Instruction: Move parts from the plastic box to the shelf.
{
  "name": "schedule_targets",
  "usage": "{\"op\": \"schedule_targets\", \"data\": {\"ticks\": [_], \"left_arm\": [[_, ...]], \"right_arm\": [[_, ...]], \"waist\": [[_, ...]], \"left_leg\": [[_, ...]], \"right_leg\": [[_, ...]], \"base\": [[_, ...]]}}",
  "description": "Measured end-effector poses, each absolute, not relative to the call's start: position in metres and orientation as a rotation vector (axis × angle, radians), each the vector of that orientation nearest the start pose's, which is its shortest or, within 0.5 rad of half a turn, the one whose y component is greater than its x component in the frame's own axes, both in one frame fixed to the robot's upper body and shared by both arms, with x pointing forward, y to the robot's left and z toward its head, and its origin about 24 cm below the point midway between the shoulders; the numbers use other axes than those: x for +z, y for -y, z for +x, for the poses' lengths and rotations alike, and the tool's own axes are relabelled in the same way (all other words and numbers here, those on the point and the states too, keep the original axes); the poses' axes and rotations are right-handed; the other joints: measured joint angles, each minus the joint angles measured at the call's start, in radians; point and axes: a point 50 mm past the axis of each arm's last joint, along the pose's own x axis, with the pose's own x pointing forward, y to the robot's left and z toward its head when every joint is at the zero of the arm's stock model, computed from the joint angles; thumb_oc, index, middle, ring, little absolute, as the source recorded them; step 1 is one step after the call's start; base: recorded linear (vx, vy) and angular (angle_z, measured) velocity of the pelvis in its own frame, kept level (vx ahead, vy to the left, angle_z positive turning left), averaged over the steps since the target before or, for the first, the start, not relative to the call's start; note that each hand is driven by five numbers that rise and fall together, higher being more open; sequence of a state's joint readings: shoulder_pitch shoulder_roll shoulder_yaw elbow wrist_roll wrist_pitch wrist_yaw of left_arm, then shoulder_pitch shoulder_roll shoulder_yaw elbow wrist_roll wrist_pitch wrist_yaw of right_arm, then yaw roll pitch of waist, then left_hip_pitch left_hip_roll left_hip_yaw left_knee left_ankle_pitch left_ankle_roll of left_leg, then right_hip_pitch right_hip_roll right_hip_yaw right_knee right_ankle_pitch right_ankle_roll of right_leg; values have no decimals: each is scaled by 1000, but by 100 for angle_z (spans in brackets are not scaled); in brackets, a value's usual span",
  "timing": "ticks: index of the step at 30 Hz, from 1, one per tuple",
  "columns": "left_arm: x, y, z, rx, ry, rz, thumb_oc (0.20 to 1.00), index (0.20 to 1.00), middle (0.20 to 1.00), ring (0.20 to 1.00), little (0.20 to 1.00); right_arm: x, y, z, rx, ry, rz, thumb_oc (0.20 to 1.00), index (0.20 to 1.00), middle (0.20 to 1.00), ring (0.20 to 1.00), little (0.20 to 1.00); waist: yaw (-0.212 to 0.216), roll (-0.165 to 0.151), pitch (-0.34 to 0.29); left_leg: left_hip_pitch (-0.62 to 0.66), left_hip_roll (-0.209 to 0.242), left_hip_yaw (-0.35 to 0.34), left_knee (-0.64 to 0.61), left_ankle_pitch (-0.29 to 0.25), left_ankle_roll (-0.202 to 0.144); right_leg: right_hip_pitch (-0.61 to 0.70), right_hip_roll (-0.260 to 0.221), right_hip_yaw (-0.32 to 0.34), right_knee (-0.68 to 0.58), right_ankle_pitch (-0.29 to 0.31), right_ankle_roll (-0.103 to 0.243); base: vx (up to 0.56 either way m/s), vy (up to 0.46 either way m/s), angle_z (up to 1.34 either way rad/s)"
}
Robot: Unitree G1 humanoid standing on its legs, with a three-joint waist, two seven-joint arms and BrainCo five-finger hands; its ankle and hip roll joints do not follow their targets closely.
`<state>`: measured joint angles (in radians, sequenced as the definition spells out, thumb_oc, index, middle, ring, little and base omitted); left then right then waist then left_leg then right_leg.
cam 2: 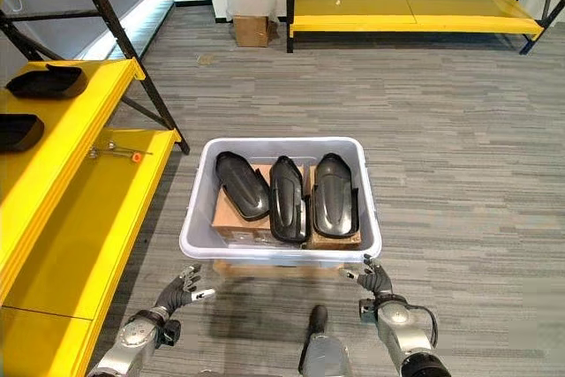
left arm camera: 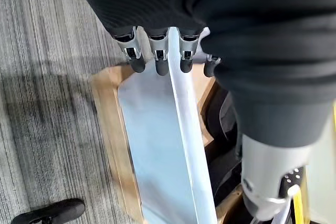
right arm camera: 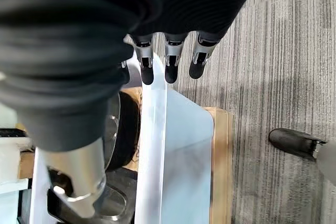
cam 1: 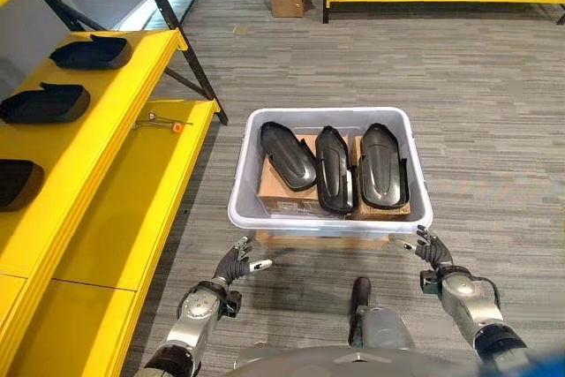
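I have the grey plastic box [cam 1: 330,215] sitting straight ahead of me, raised well above the carpet on a wooden-topped stand whose edge shows beneath it, which I judge is there to lift the rim within easy reach. Inside lie three black moulded parts [cam 1: 334,168] side by side on brown cardboard cartons [cam 1: 281,190], their long sides running away from me, so each can be lifted out singly. The yellow shelf [cam 1: 124,86] stands along my left, close enough that a part need only travel sideways; three more black parts [cam 1: 46,103] already rest on its upper level, spaced apart in a row, and a small tool with an orange tip [cam 1: 164,124] lies on the lower level.

My left hand [cam 1: 237,261] hangs just outside the box's near left corner, palm turned inward, fingers loosely spread and holding nothing; its wrist view shows the fingertips [left arm camera: 160,64] lined up over the rim. My right hand [cam 1: 430,249] mirrors it at the near right corner, fingers relaxed and empty, tips [right arm camera: 170,69] likewise above the rim. Neither touches a part yet. I judge that the next step is to take hold of the box itself by its near corners
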<state>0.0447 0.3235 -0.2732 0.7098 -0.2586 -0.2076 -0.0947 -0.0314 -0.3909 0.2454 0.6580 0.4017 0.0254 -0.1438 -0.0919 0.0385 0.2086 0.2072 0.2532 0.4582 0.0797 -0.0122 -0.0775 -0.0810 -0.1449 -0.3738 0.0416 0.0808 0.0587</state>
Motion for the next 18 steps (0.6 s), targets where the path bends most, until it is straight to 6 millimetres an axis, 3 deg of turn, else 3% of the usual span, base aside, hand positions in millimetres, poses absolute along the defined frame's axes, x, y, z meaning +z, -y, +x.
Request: {"op": "schedule_targets", "data": {"ticks": [2, 3, 4, 5, 6, 7, 9, 12, 13, 15, 18], "left_arm": [[-99, -207, 176, -160, -612, 133, 1000, 1000, 1000, 1000, 1000], [-100, -218, 172, -152, -632, 161, 1000, 1000, 1000, 1000, 1000], [-101, -218, 171, -149, -641, 159, 1000, 1000, 1000, 1000, 1000], [-103, -216, 165, -156, -651, 149, 1000, 1000, 1000, 1000, 1000], [-102, -215, 168, -163, -639, 147, 1000, 1000, 1000, 1000, 1000], [-101, -215, 169, -165, -636, 146, 1000, 1000, 1000, 1000, 1000], [-101, -214, 168, -165, -634, 138, 1000, 1000, 1000, 1000, 1000], [-104, -208, 167, -173, -642, 113, 1000, 1000, 1000, 1000, 1000], [-108, -207, 163, -184, -665, 109, 1000, 1000, 1000, 1000, 1000], [-107, -214, 161, -181, -675, 139, 1000, 1000, 1000, 1000, 1000], [-102, -231, 163, -169, -674, 189, 1000, 1000, 1000, 1000, 1000]], "right_arm": [[-85, 239, 202, -171, -686, -121, 1000, 1000, 1000, 1000, 1000], [-84, 238, 202, -169, -683, -121, 1000, 1000, 1000, 1000, 1000], [-84, 241, 202, -178, -683, -123, 1000, 1000, 1000, 1000, 1000], [-83, 244, 204, -190, -680, -134, 1000, 1000, 1000, 1000, 1000], [-84, 246, 201, -197, -688, -141, 1000, 1000, 1000, 1000, 1000], [-86, 245, 198, -198, -700, -137, 1000, 1000, 1000, 1000, 1000], [-89, 241, 195, -186, -716, -141, 1000, 1000, 1000, 1000, 1000], [-100, 251, 168, -235, -784, -133, 1000, 1000, 1000, 1000, 1000], [-102, 251, 162, -259, -791, -110, 1000, 1000, 1000, 1000, 1000], [-107, 241, 159, -240, -802, -90, 1000, 1000, 1000, 1000, 1000], [-104, 227, 168, -213, -759, -53, 1000, 1000, 1000, 1000, 1000]], "waist": [[2, -7, -13], [21, -45, -41], [25, -40, -43], [19, -26, -60], [12, 0, -72], [-4, 3, -72], [0, -8, -76], [-21, 13, -91], [-29, 22, -97], [-26, -15, -96], [-23, -62, -87]], "left_leg": [[-45, 14, 6, 91, 10, -12], [-111, 30, -2, 243, 38, -62], [-142, 59, -10, 300, 55, -88], [-116, 36, 67, 108, 23, -74], [-122, 10, 84, -22, 42, -57], [-123, 11, 81, -52, 52, -57], [-129, 10, 84, -76, 70, -54], [-116, -51, 81, -105, 102, -3], [-88, -71, 91, -147, 56, 8], [-68, -128, 101, -172, 45, 27], [-85, -178, 90, -156, 23, 61]], "right_leg": [[-67, -36, -5, 160, -83, -16], [-137, -71, -10, 330, -216, -83], [-113, -69, -4, 305, -218, -93], [-33, -32, -17, 155, -160, -91], [12, 2, -23, 90, -143, -86], [47, 24, -30, 52, -139, -76], [54, 40, -18, 34, -140, -71], [63, 38, -15, 49, -129, -58], [63, 24, -21, 89, -143, -36], [53, -20, 7, 118, -149, -7], [55, -69, 13, 88, -121, 24]], "base": [[206, -165, 18], [184, 17, 3], [117, 101, -10], [176, 286, -17], [178, 291, -5], [197, 347, -17], [86, 207, -41], [174, 366, -14], [99, 211, 14], [46, 127, 7], [17, 59, 16]]}}
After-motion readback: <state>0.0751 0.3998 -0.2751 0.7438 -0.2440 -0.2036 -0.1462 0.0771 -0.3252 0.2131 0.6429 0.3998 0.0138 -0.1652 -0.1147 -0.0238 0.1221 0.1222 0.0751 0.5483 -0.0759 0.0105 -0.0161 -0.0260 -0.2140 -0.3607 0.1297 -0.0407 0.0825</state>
